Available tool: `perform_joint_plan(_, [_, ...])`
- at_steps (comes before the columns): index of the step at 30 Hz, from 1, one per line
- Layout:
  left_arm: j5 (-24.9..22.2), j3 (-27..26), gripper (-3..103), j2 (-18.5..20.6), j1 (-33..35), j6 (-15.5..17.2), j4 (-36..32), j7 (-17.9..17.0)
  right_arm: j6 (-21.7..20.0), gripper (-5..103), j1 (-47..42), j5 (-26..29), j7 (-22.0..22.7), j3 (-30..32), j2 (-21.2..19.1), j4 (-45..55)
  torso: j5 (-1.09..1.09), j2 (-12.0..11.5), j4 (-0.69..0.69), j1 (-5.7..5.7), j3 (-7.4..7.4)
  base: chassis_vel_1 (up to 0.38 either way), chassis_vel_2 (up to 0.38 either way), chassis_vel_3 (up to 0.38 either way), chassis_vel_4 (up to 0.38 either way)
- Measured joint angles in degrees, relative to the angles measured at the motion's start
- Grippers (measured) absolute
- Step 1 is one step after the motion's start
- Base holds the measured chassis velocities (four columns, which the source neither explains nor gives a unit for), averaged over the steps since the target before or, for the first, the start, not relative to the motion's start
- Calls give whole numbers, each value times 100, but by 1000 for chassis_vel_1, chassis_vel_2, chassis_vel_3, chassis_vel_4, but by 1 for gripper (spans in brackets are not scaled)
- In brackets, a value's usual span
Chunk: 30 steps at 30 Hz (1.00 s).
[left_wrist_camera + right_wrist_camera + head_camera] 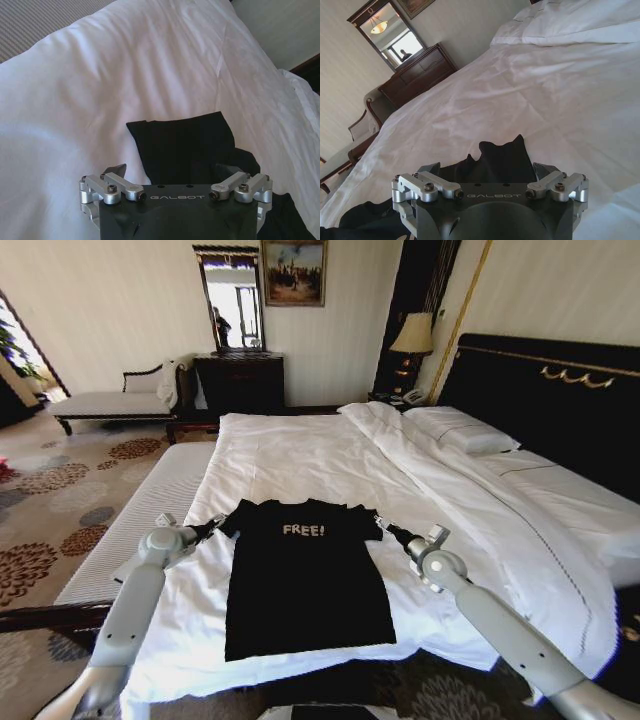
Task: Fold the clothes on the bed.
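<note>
We have the left gripper [212,527] at the T-shirt's [303,580] left sleeve, fingers apart with the sleeve cloth [187,142] between them, not pinched yet. Right gripper [385,529] mirrors it at the right sleeve [502,162], jaws also spread around cloth. The shirt lies flat, face up, lettering readable, on the near part of the bed [300,455]; the folded duvet [450,480] runs along the right, pillows [462,429] far right. Risks we see: a deep closure could snag the white sheet with the sleeve, or an uneven lift could skew the fold.
</note>
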Motion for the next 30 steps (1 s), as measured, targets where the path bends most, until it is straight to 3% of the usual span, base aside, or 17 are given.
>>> perform_joint_plan(6, [241,59,103,-118,-176,-47,389,224,-3,100,-20,-7,34,14,-10,-89,-2,0,2,0,0,0,0,0,0])
perform_joint_plan(12, [505,125,84,-196,-300,-121,587,385,-3,100,-106,-21,43,82,-38,-97,-2,0,0,0,0,0,0,0,0])
perform_joint_plan(14, [573,131,73,-195,-297,-132,578,436,-3,100,-138,-25,43,112,-50,-97,-2,0,0,0,0,0,0,0,0])
perform_joint_plan(15, [594,131,73,-189,-286,-136,558,454,-3,100,-147,-29,43,121,-52,-100,-2,0,0,0,0,0,0,0,0])
perform_joint_plan(16, [633,130,62,-170,-254,-144,520,476,-3,100,-165,-37,43,136,-53,-109,-1,0,0,-1,0,0,0,0,0])
perform_joint_plan(18, [653,125,62,-157,-229,-148,496,485,-2,100,-172,-43,43,141,-53,-112,-1,0,0,-1,0,0,0,0,0])
perform_joint_plan(22, [731,83,40,-120,-134,-170,401,518,3,100,-184,-77,43,148,-46,-113,-2,0,1,-1,0,0,0,0,0])
perform_joint_plan(24, [750,73,40,-114,-113,-176,380,527,3,100,-184,-82,43,147,-43,-113,-2,0,1,-1,0,0,0,0,0])
perform_joint_plan(30, [847,34,14,-83,-52,-205,329,569,5,100,-184,-100,47,132,-43,-113,-2,0,1,-1,0,0,0,0,0])
